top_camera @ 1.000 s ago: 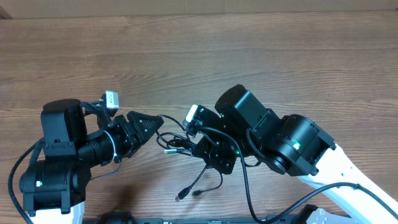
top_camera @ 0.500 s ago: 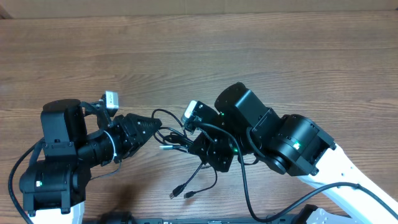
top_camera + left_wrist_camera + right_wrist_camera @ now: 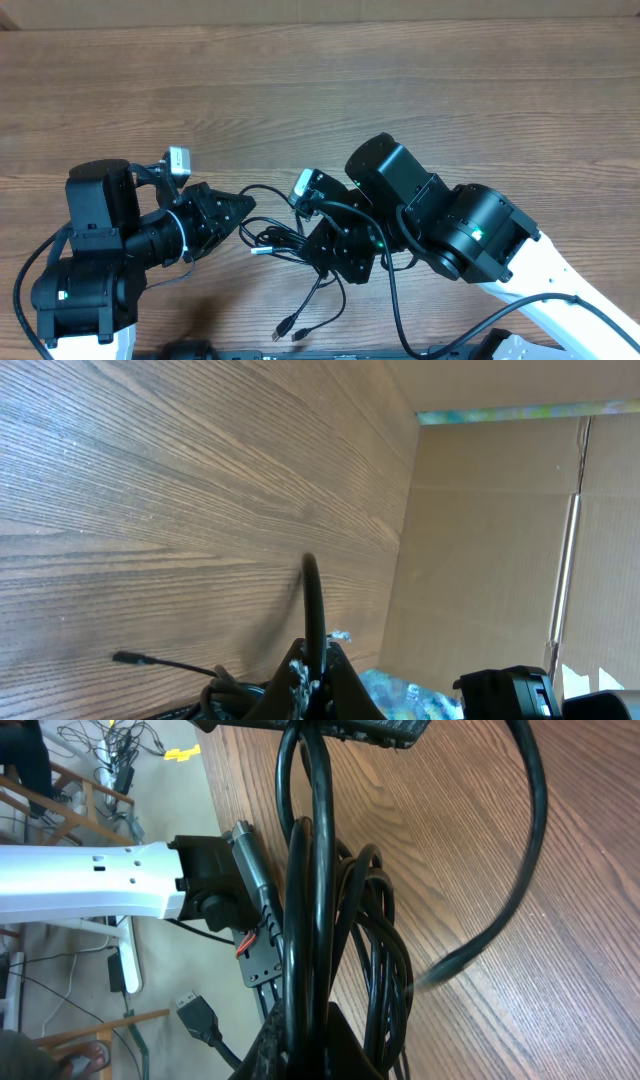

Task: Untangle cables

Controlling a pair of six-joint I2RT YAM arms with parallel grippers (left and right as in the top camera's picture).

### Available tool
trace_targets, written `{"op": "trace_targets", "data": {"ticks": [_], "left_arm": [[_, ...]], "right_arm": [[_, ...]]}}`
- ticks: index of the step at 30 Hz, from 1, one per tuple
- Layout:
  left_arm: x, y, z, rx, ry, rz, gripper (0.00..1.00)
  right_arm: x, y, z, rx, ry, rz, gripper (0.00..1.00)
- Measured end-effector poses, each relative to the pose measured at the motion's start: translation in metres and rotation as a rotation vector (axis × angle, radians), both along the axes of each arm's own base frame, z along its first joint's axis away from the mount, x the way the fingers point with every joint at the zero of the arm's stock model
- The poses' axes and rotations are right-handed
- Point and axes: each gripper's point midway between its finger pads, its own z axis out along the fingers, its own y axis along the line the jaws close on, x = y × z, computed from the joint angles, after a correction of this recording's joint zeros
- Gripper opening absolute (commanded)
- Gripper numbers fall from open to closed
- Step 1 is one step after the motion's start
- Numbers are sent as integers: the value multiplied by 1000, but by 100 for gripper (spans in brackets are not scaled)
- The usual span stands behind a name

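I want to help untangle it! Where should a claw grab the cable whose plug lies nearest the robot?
Probably the straight stretch just behind that plug, with the claw coming down from above. There the cable hangs by itself in the air, running out from the tangle, so the claw would pinch one cord only.

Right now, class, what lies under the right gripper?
Bunched black cables, hanging above the wooden table. How they cross beneath the right gripper is covered.
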Motion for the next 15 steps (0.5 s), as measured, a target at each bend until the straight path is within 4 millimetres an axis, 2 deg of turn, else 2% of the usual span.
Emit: {"op": "trace_targets", "data": {"ticks": [8,15], "left_arm": [[0,0,0,0,0,0,4],[0,0,0,1,0,1,4]], "right_arm": [[14,-4,-4,-38,-57,-55,4],[45,-3,2,-35,-112,-231,4]]}}
